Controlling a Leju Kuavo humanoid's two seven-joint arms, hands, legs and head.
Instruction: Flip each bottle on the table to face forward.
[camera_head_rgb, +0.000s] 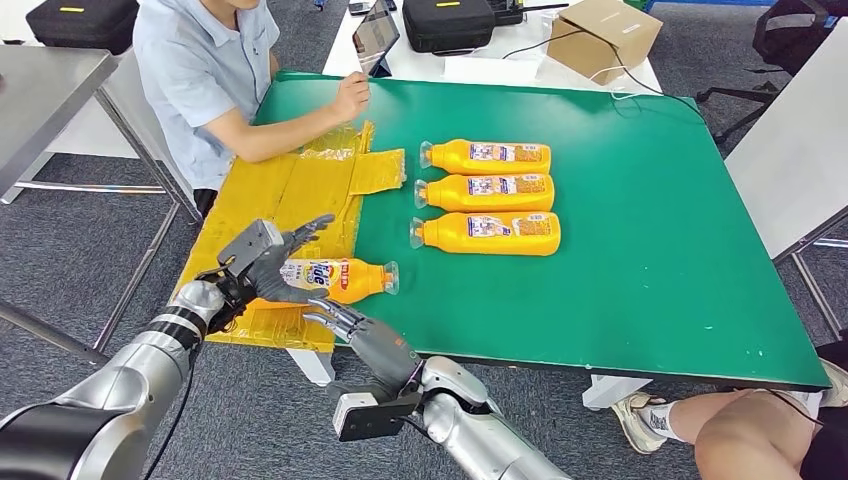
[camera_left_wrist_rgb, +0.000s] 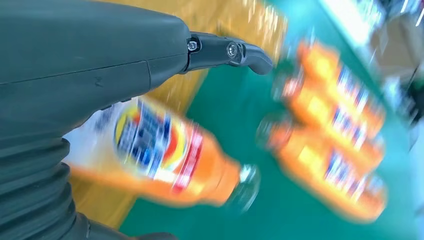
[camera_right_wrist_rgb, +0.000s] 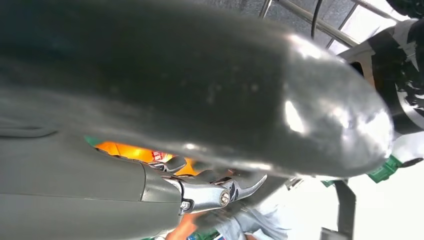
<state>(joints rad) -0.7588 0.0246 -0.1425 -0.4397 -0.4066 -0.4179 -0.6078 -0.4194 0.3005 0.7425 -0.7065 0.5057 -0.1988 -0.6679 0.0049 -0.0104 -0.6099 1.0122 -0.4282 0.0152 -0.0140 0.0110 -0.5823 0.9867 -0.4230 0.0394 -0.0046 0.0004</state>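
Orange bottle (camera_head_rgb: 335, 279): lies on its side at the table's (camera_head_rgb: 640, 280) near left edge, cap pointing right. Left hand (camera_head_rgb: 262, 262) is above the labelled body; right hand (camera_head_rgb: 362, 335) just beside, fingers apparently loose. Likely light, smooth, slippery plastic; grasp mid-body. Three bottles (camera_head_rgb: 488, 190) lie farther right.

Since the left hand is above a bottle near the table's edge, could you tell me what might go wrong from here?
1. The bottle sits close to the table edge; a slip from the left hand could send it to the floor.
2. The right hand is close by, so the hands might collide.
3. The crinkled yellow sheet may let the bottle slide.
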